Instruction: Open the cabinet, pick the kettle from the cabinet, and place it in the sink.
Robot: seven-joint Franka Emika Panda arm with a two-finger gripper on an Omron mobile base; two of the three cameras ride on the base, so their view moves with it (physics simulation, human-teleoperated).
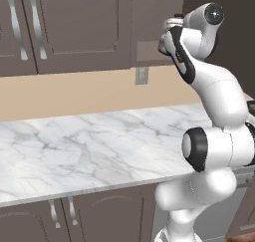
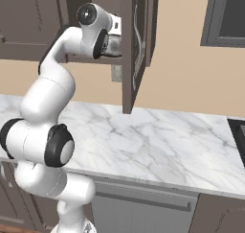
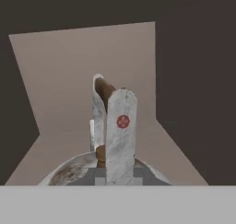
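Silvery metal kettle (image 3: 76, 170) sits inside the open cabinet (image 2: 128, 50), at twelve o'clock above the counter, the gripper (image 3: 110, 126) clamped on its thin brown handle (image 3: 105, 87) — rigid, likely light, slick, so grip the arch's crown.

one kettle (image 3: 87, 170) — one open cabinet (image 2: 134, 45) — one wall outlet (image 1: 142, 75)

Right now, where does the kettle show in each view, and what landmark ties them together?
Left base view: kettle at top right, a silvery rim behind the white wrist, inside the cabinet.
Right base view: upper left of centre, just right of the wrist, left of the open door.
Hand view: bottom centre, its brown handle between the fingers.
Shared landmark: the wall outlet below the cabinet, in both base views.
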